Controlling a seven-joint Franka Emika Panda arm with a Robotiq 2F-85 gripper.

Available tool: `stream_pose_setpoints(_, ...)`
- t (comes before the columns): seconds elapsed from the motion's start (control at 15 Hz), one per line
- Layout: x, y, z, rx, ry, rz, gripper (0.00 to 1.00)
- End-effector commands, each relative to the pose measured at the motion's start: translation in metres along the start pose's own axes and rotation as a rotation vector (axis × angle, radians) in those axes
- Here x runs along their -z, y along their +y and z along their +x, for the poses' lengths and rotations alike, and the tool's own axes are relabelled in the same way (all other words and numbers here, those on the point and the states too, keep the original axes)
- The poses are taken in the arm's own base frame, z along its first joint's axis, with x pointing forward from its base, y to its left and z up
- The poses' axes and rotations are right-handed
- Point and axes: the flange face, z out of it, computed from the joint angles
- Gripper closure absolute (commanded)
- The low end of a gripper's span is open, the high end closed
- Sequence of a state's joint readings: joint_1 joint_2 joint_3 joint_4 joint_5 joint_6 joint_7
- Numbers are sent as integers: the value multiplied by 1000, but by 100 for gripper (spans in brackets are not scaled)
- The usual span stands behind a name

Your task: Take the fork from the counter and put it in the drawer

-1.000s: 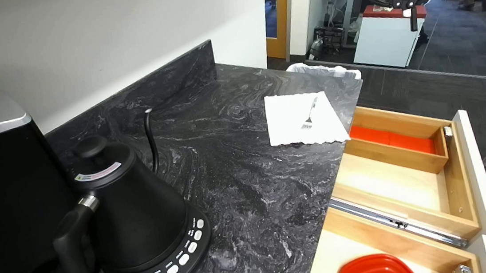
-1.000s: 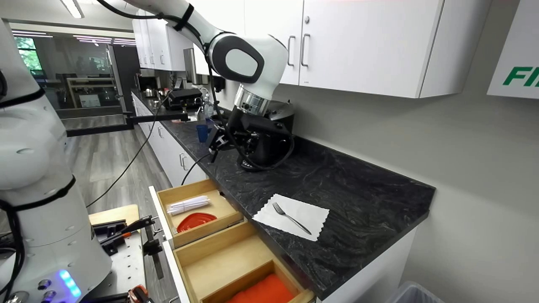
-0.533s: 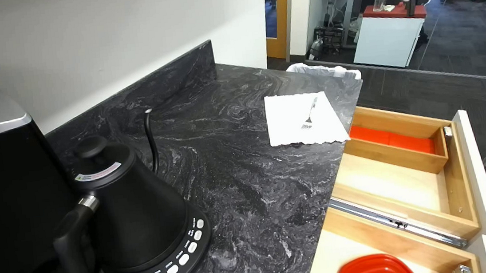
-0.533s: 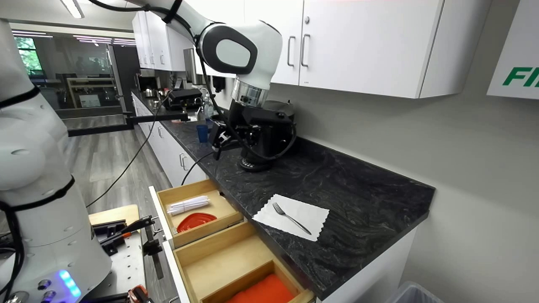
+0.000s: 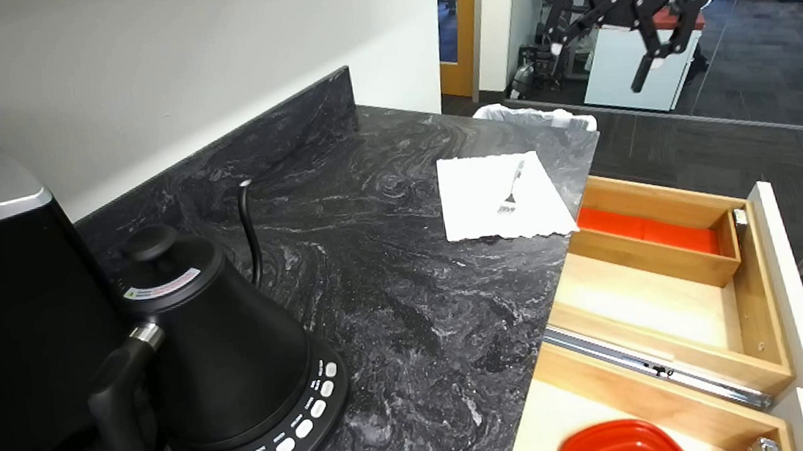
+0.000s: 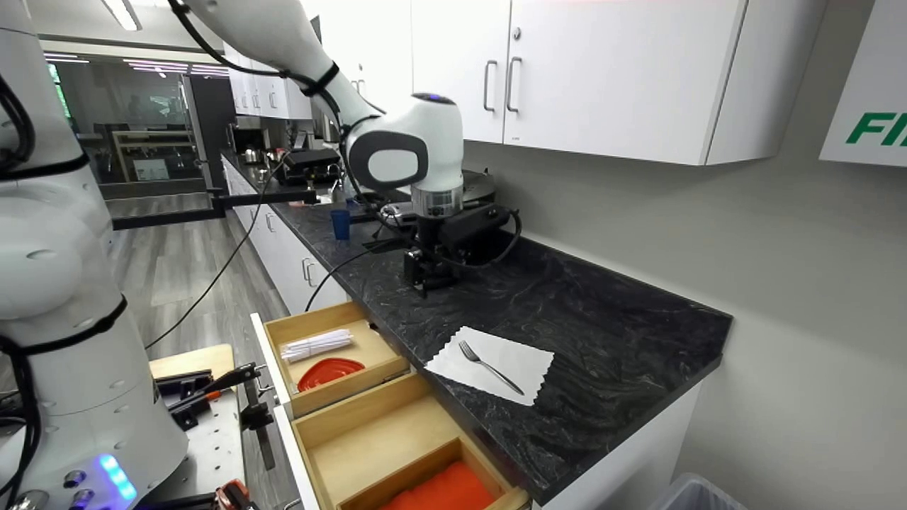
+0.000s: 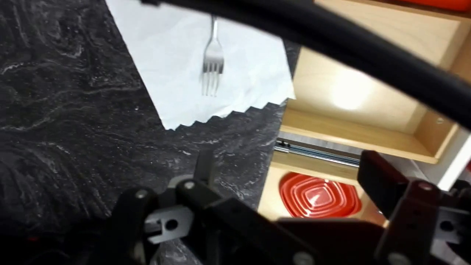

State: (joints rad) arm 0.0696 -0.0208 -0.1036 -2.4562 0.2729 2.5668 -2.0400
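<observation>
White paper napkin (image 5: pixel 474 200): landmark, zigzag-edged; flat on the counter (image 5: pixel 393 292), 1 corner at its edge.
Fork (image 7: pixel 213 55): slim grey metal, lying on napkin, tines twd kettle (image 5: pixel 229 345) end.
Counter: blk stone w/ pale veining, under & around napkin.
Drawer (image 5: pixel 643 290): pale wood, pulled out, just beside & below napkin; has orange-red compartment (image 5: pixel 645 229).
2nd drawer (image 5: pixel 544 403): also out, farther from napkin, w/ red dish (image 7: pixel 320 197) inside.
Kettle: blk, on counter, well apart from napkin.
Blue cup (image 6: pixel 341 225): on counter, well apart from napkin.
Gripper (image 7: pixel 289 165): up in air, higher than napkin & apart from it; jaws spread wide.
</observation>
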Motion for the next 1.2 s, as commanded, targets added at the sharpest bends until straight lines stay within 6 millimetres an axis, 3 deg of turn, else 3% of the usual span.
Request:
stream_pose_setpoints(0.0, -77, 30, 5, 0, -27, -60, 0)
stream_pose_setpoints(0.13, -108, 42, 1, -17, -59, -71, 0)
stream_pose_setpoints(0.27, -124, 49, -13, -49, -120, -72, 0)
stream_pose_setpoints(0.4, -123, 56, -29, -98, -181, -40, 0)
stream_pose_setpoints(0.73, -93, 66, -65, -178, -286, -17, 0)
stream_pose_setpoints(1.13, -109, 73, -59, -213, -287, 92, 0)
